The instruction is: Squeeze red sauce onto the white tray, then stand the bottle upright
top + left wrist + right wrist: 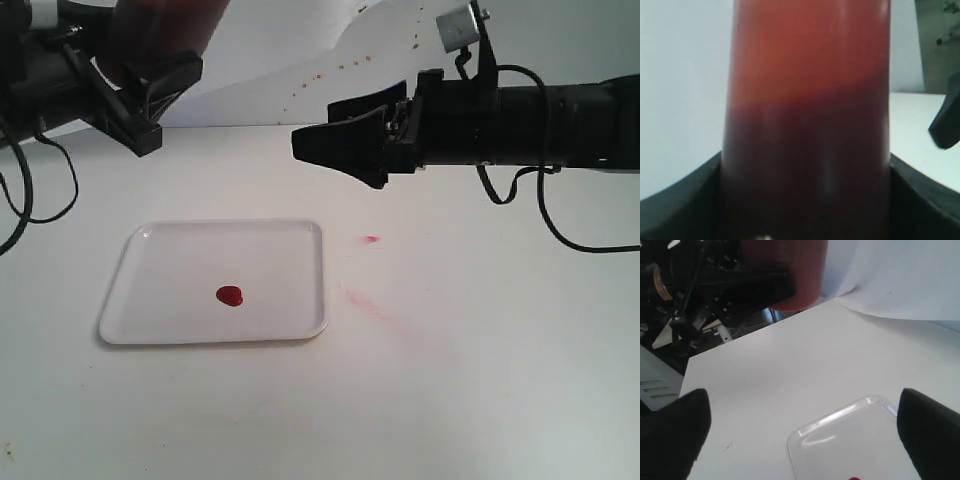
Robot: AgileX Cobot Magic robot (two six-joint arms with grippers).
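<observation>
The white tray [160,250] lies flat on the table, front left. A small blob of red sauce [230,296] sits near its middle and shows at the frame edge in the right wrist view [854,478]. My left gripper [150,95] is raised at the back left, shut on the bottle [165,30]. The bottle's red body [807,100] fills the left wrist view between the black fingers [675,205]. Its nozzle and cap are out of view. My right gripper [325,150] hovers open and empty above the table right of the tray, facing the tray [860,440] and the bottle [790,270].
A faint pinkish smear [365,302] and a small red spot [372,239] mark the table right of the tray. White paper backdrop [300,40] with tiny red specks stands behind. Black cables [545,215] hang from the right arm.
</observation>
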